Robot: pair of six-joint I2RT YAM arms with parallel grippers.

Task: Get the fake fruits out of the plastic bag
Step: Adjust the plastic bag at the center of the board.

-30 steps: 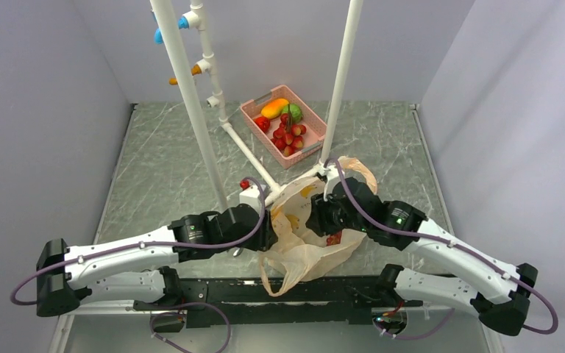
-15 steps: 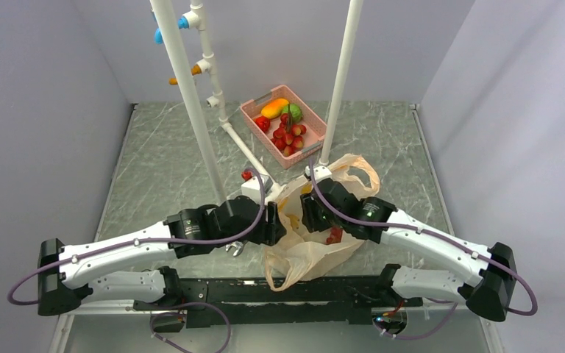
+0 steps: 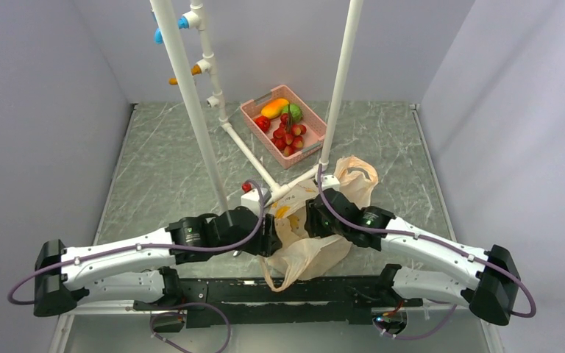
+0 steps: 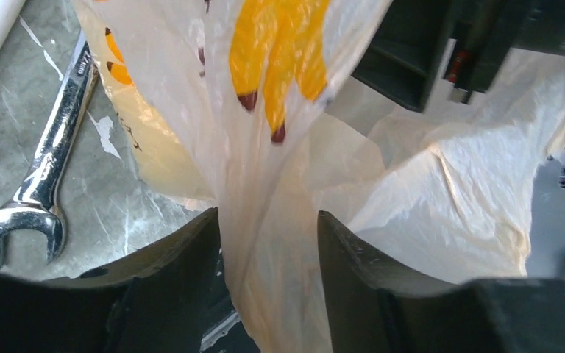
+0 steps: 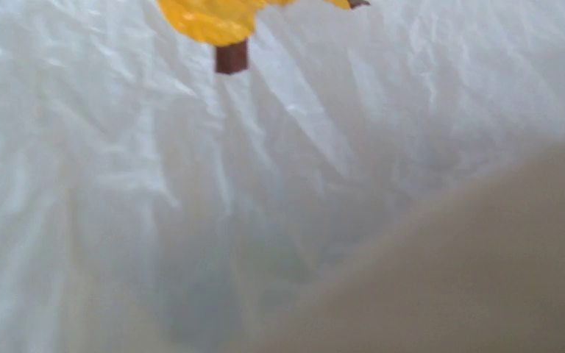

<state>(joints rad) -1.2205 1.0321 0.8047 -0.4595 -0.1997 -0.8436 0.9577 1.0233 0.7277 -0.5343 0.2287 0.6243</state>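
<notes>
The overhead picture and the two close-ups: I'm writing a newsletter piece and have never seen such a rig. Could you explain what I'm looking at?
These are two robot arms bolted at the table's near edge, each ending in a two-finger gripper. The wide picture comes from a fixed camera above and behind them. Each close-up comes from a camera on one wrist. On the table are a peach plastic bag, a pink basket of toy fruit, a white pipe frame and a wrench. The left gripper is open around a gathered fold of the bag. The right gripper is up against the bag. Its camera sees only bag film, so I cannot tell whether it holds anything.
</notes>
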